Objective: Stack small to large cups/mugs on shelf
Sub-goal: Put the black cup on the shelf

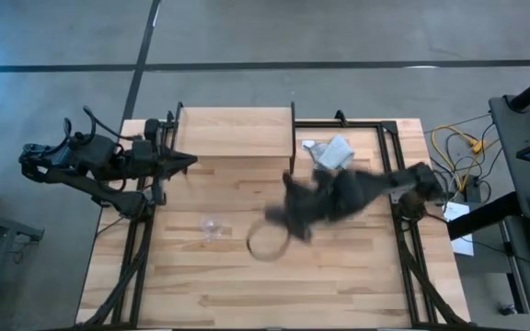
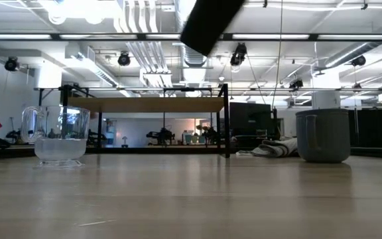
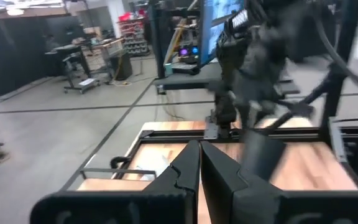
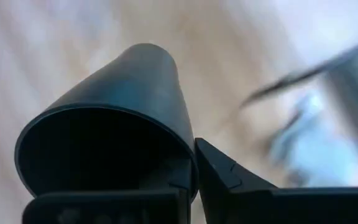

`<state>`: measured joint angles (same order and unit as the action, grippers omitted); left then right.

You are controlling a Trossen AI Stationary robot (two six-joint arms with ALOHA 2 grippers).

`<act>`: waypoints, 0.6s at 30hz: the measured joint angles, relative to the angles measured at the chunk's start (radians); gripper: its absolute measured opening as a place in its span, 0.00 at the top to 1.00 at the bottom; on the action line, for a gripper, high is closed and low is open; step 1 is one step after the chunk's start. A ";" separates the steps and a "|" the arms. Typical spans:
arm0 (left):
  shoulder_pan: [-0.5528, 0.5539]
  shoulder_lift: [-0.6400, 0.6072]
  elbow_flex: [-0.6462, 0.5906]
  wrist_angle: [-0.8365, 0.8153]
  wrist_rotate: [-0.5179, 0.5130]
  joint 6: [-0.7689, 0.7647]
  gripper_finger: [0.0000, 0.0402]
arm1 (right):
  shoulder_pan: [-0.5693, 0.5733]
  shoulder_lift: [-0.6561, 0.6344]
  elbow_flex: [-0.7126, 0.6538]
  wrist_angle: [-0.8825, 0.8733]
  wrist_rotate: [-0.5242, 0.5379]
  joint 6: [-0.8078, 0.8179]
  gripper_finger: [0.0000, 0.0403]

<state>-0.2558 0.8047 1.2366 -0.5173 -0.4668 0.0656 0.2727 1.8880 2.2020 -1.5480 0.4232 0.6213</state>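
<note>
over the counter (image 1: 339, 276) in the high view, the right hand (image 1: 288, 216) is a blur near the middle, just off the shelf (image 1: 236, 131)'s front right corner. a dark blur at its fingers looks like the black cup (image 1: 267, 241), probably carried by its lip so the body hangs free for setting down. the glass cup (image 1: 212, 227) stands out in front of the shelf; the left hand (image 1: 187, 161) waits at the shelf's left end.

from counter height, the shelf (image 2: 151, 104) is bare. the glass cup (image 2: 60, 136) stands before its left part, the blue-grey mug (image 2: 323, 135) well off its right end next to a grey cloth (image 2: 277, 147).

past the left wrist, the left hand (image 3: 199, 168) has its fingers pressed together, holding nothing.

past the right wrist, the right hand (image 4: 188, 180) pinches the black cup (image 4: 104, 124)'s wall, one finger inside, one outside.
</note>
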 joint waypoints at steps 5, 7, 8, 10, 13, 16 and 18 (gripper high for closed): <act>0.000 0.022 0.000 -0.030 -0.173 -0.001 1.00 | -0.205 -0.003 0.150 0.015 0.072 -0.194 0.98; 0.000 0.038 -0.001 -0.079 -0.280 -0.001 1.00 | -0.296 -0.011 0.152 0.024 0.062 -0.241 0.98; 0.001 0.047 -0.002 -0.097 -0.338 -0.002 1.00 | -0.344 -0.015 0.149 0.025 0.033 -0.264 0.98; 0.016 0.073 -0.007 -0.119 -0.437 -0.005 1.00 | -0.435 -0.017 0.149 0.032 -0.074 -0.312 0.98; 0.076 0.125 -0.007 -0.112 -0.478 -0.008 1.00 | -0.544 -0.008 0.149 0.072 -0.197 -0.394 0.98; 0.167 0.188 -0.007 -0.110 -0.452 -0.082 1.00 | -0.606 0.010 0.148 0.148 -0.198 -0.461 0.98; 0.241 0.233 -0.007 -0.092 -0.385 -0.140 1.00 | -0.638 0.014 0.148 0.195 -0.220 -0.489 0.98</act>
<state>-0.0147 1.0373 1.2292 -0.6097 -0.8517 -0.0747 -0.3648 1.9021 2.3497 -1.3533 0.2036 0.1327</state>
